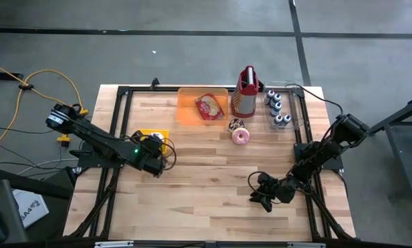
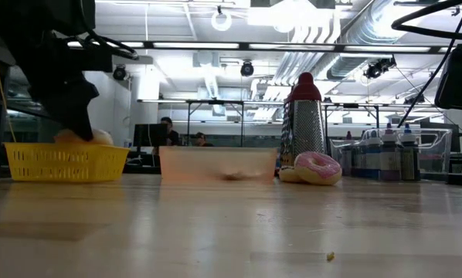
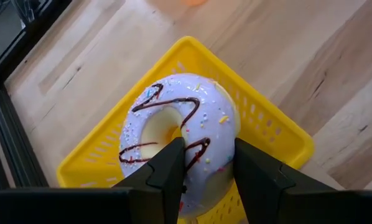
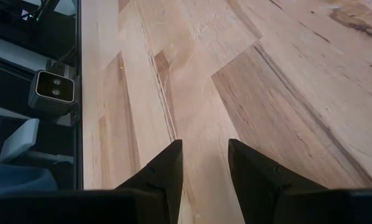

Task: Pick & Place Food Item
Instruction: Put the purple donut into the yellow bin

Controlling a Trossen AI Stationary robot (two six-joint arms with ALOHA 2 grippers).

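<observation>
Yellow basket point(image 3: 279, 134) on the table's point(image 1: 206, 186) left side contains a white-frosted doughnut point(image 3: 173, 121) with chocolate drizzle, pinched at its rim by the left claw point(image 3: 208, 168). Right claw point(image 4: 201, 165) rests near the table's front right, fingers spread, holding nothing. A pink doughnut point(image 1: 240, 136) lies beside the grater point(image 1: 245, 93).

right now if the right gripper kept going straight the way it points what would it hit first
Probably nothing on the table: ahead of the right gripper lies bare wooden tabletop, then the table's dark edge frame. Depth is hard to judge.
</observation>
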